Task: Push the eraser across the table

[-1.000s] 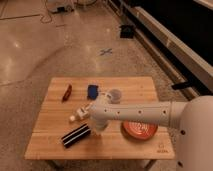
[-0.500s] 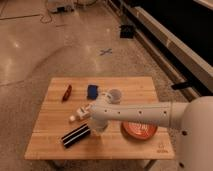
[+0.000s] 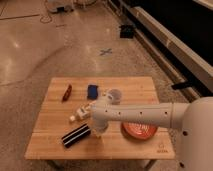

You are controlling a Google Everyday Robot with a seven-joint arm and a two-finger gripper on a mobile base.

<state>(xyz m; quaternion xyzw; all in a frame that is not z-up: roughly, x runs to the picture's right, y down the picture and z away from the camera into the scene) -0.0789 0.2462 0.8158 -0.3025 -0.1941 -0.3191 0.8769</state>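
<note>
The eraser [image 3: 76, 135], a black oblong block with white stripes, lies at an angle near the front left of the wooden plank table [image 3: 55, 117]. My white arm reaches in from the right. The gripper [image 3: 98, 130] points down at the table just to the right of the eraser's right end, very close to it; I cannot tell whether they touch.
A white tube [image 3: 80, 113] lies behind the eraser. A small blue block [image 3: 92, 90] and a red object [image 3: 67, 92] sit at the back left. A white cup [image 3: 114, 95] stands mid-back. An orange plate [image 3: 139, 130] lies at the front right, under the arm.
The gripper has moved slightly, level over the table beside the eraser's right end. The eraser and the other objects have not moved.
</note>
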